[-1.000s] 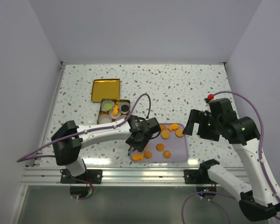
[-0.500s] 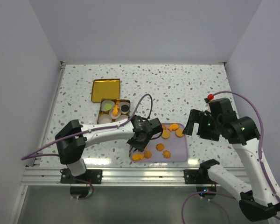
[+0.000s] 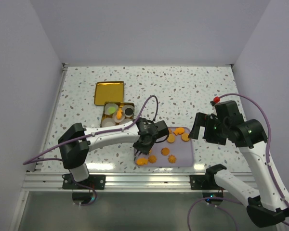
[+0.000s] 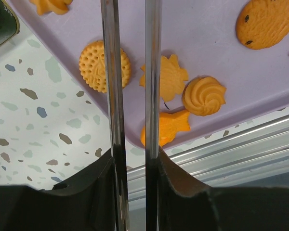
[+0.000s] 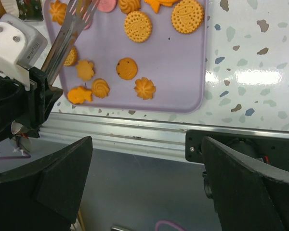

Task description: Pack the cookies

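On the speckled table point(image 3: 192, 91), one purple tray point(image 3: 185, 153) sits low centre, with one tin point(image 3: 104, 117) and one gold lid point(image 3: 109, 91) at upper left. The right claw point(image 5: 145, 144) gapes wide, empty. The left claw point(image 5: 82, 6) lays its thin fingers point(image 4: 111, 96) over the tray's left part, a round cookie point(image 4: 94, 65) to their left and a flower point(image 4: 168, 77) to their right. Its tips are cut off, so I cannot tell its grasp. Thirteen cookies point(image 5: 137, 26) show on the tray: eleven orange, two pink. Three lie in the tin.

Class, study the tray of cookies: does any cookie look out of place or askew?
No: the fish cookie lies flat just within the near rim of the tray. The rest lie flat inside.
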Tool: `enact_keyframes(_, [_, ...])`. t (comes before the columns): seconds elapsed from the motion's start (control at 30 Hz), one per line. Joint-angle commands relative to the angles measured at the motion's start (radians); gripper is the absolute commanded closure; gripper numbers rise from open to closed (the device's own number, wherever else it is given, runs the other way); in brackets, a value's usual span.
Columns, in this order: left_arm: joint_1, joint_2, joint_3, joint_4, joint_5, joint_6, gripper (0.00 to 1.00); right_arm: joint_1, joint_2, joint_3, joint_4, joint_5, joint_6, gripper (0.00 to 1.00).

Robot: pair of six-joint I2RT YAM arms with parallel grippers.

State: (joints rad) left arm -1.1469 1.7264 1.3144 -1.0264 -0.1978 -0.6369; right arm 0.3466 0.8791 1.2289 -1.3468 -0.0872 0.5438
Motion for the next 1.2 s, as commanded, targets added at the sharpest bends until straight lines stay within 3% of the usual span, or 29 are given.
enact_keyframes(0.0, [-0.004,-0.016,0.058,-0.018,-0.034,-0.017,0.71,0.002,0.004,0.011,-0.060,0.021,-0.018,0.01])
enact_keyframes(0.17, [-0.004,-0.022,0.063,-0.024,-0.034,-0.018,0.73,0.002,0.009,0.011,-0.058,0.018,-0.024,0.01])
enact_keyframes(0.3, [-0.004,-0.030,0.065,-0.027,-0.041,-0.026,0.50,0.002,0.009,0.012,-0.060,0.020,-0.027,0.01])
enact_keyframes(0.5, [-0.005,-0.028,0.072,-0.037,-0.049,-0.026,0.37,0.002,0.009,0.012,-0.061,0.021,-0.031,0.01])
enact_keyframes(0.8, [-0.028,0.027,0.101,-0.075,-0.078,-0.021,0.39,0.002,0.008,0.014,-0.066,0.020,-0.035,0.01])
enact_keyframes(1.0, [-0.054,0.079,0.149,-0.113,-0.106,-0.015,0.50,0.002,0.008,0.015,-0.069,0.020,-0.035,0.01])
enact_keyframes(1.17, [-0.074,0.101,0.171,-0.129,-0.117,-0.018,0.52,0.002,0.008,0.014,-0.069,0.017,-0.035,0.01])
